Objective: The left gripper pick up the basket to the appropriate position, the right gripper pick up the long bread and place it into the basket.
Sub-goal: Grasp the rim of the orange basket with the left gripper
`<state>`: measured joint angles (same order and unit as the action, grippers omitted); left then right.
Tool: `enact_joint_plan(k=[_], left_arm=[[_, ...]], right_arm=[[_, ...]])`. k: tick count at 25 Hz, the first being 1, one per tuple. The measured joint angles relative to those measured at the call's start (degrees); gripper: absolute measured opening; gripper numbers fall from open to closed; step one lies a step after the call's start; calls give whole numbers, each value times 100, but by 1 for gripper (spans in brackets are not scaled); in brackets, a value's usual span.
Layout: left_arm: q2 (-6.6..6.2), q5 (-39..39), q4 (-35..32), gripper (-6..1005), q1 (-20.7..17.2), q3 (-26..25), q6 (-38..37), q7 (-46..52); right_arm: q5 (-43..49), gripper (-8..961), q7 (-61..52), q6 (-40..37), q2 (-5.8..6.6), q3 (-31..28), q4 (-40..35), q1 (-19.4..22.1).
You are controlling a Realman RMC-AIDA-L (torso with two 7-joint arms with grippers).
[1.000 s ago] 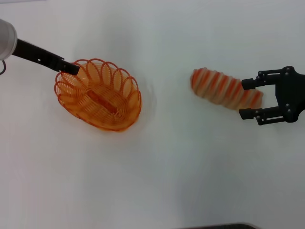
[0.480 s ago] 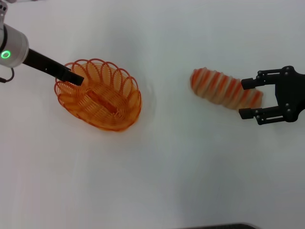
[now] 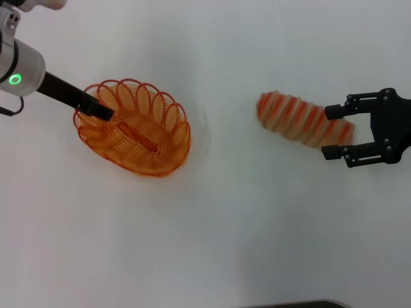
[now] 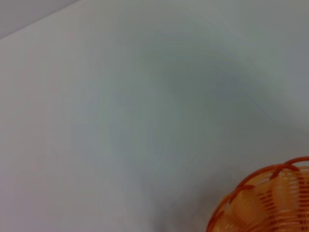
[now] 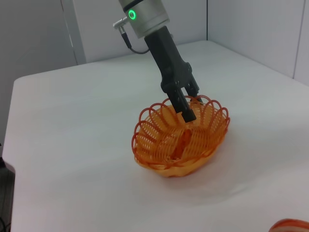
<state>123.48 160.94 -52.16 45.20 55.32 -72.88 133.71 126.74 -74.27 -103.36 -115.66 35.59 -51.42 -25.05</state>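
Observation:
The orange wire basket [image 3: 138,131] stands on the white table at the left; it also shows in the right wrist view [image 5: 181,142] and its rim shows in the left wrist view [image 4: 263,200]. My left gripper [image 3: 101,110] comes in from the upper left, its tip down at the basket's left rim [image 5: 187,108]. The long striped bread [image 3: 298,118] lies on the table at the right. My right gripper [image 3: 332,132] is open, its two fingers on either side of the bread's right end. An edge of the bread [image 5: 291,225] shows in the right wrist view.
The white table [image 3: 212,231] stretches around both objects. A dark edge [image 3: 295,304] runs along the bottom of the head view. Grey walls [image 5: 251,29] stand behind the table in the right wrist view.
My left arm has moved further in and down, bringing the gripper tip from above the rim onto the basket's left rim. The basket, the bread and the right gripper have not moved.

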Motion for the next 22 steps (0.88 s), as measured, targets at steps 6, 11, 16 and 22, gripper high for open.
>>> enact_joint_plan(k=[6,11,16,22], left_arm=[[-8,89,40,560,11,-1,88,126],[3,96,40,552,11,-11,91,126],[2,85,40,306,20,-42,91,151],[-38,71,40,171,58,-57,-15,501]], right_arm=[[0,778,0,0,0,0,0,-10],[0,778,0,0,0,0,1,-17],[0,778,13,0,0,-10,0,-17],[0,778,41,0,0,-69,0,-27]])
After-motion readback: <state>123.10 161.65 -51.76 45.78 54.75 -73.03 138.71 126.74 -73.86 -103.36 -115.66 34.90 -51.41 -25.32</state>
